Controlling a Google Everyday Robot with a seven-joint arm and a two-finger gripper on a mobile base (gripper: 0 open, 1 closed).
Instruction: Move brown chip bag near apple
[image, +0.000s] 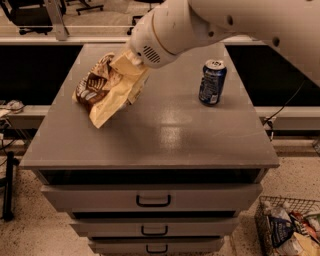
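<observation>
The brown chip bag, pale yellow with a dark brown panel, hangs tilted above the left rear part of the grey cabinet top. My gripper grips its upper right edge, at the end of the big white arm that reaches in from the upper right. The bag's lower corner points down toward the top and seems just off it. The apple is hidden; the arm covers the far middle of the top.
A blue soda can stands upright at the right rear of the top. Drawers with dark handles fill the cabinet front. A wire basket with packets sits on the floor at lower right. Office chairs stand behind.
</observation>
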